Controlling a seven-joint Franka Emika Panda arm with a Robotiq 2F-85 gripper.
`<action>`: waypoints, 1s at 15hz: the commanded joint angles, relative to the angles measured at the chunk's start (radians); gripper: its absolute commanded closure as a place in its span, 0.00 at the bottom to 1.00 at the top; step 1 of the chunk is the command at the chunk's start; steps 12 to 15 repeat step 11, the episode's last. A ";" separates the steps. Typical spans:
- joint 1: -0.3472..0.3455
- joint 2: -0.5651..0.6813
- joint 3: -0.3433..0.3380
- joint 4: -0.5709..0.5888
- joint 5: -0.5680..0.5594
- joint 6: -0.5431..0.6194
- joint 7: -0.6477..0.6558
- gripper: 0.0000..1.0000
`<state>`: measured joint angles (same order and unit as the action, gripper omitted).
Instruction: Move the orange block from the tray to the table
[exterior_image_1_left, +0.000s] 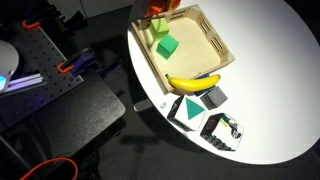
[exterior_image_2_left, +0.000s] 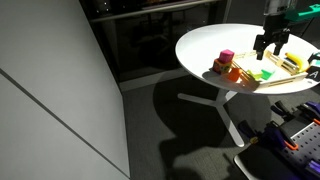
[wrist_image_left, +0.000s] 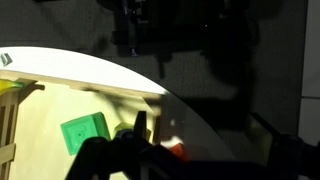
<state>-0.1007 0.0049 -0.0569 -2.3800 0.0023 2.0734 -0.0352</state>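
The orange block (exterior_image_1_left: 158, 27) sits at the far corner of the light wood tray (exterior_image_1_left: 215, 40) on the round white table (exterior_image_1_left: 280, 90). I cannot tell whether it is inside the rim. In an exterior view the orange block (exterior_image_2_left: 233, 72) lies at the tray's (exterior_image_2_left: 285, 78) left end, near a pink block. My gripper (exterior_image_2_left: 270, 44) hangs above the tray, open and empty, apart from the block. In the wrist view the gripper (wrist_image_left: 202, 124) is open, and a bit of the orange block (wrist_image_left: 177, 152) shows low between the fingers.
Two green blocks (exterior_image_1_left: 166, 46) lie in the tray, and both show in the wrist view (wrist_image_left: 83, 133). A banana (exterior_image_1_left: 195, 80) rests on the tray's near rim. Printed cubes (exterior_image_1_left: 190, 110) lie beyond it. A dark perforated bench (exterior_image_1_left: 50, 85) stands beside the table.
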 joint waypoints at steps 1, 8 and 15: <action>0.012 -0.136 -0.004 -0.112 -0.040 0.083 0.075 0.00; 0.009 -0.182 -0.005 -0.157 -0.033 0.144 0.073 0.00; 0.009 -0.175 -0.005 -0.157 -0.033 0.144 0.073 0.00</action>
